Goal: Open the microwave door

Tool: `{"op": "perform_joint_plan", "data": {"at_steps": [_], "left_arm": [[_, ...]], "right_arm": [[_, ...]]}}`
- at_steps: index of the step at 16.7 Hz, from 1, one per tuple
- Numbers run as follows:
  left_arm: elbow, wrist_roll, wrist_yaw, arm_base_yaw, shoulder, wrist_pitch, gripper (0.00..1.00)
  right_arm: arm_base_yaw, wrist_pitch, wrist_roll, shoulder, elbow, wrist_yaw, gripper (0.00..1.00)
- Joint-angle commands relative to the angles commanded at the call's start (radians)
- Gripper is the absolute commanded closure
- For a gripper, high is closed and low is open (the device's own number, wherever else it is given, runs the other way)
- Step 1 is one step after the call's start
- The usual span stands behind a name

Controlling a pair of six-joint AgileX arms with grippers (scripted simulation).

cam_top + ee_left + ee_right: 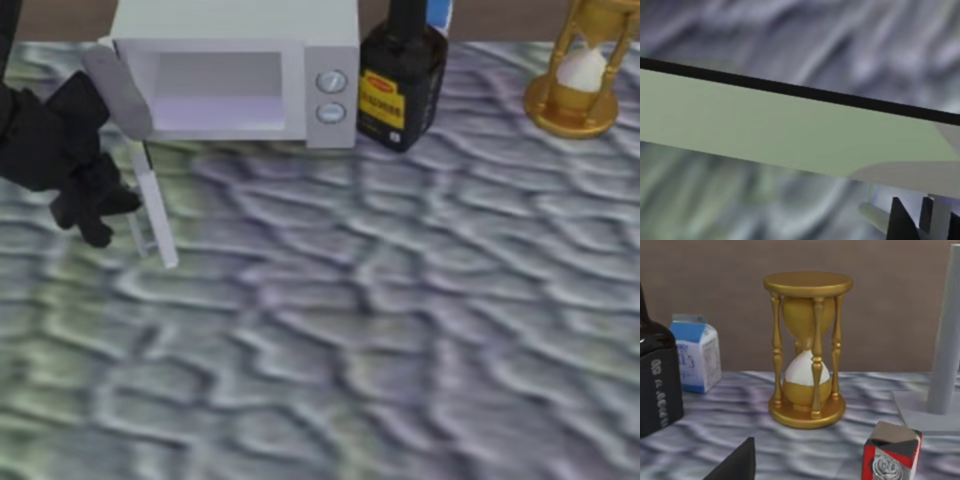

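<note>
Mid-swing: left gripper [128,215] beside the microwave door [150,200] handle, finger state impossible to tell. Next, judged: pulled wider, clear of the cavity.

I am looking down on a tablecloth [400,330] rippling in grey, lilac and pale green. At the upper left my black left gripper [100,205] is showing beside the light-grey microwave door [135,150] of the white-grey microwave [235,25]. A black bottle [402,85] is wearing a yellow label with red. At the upper right a gold hourglass [580,85] is holding white sand. The milk carton [695,357] is showing blue and white.
</note>
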Motion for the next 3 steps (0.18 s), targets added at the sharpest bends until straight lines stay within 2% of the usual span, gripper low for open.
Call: {"op": "perform_joint_plan", "data": {"at_steps": [3], "left_arm": [[0.000,0.000,0.000,0.000,0.000,0.000,1.00]], "right_arm": [[0.000,0.000,0.000,0.000,0.000,0.000,0.00]]}}
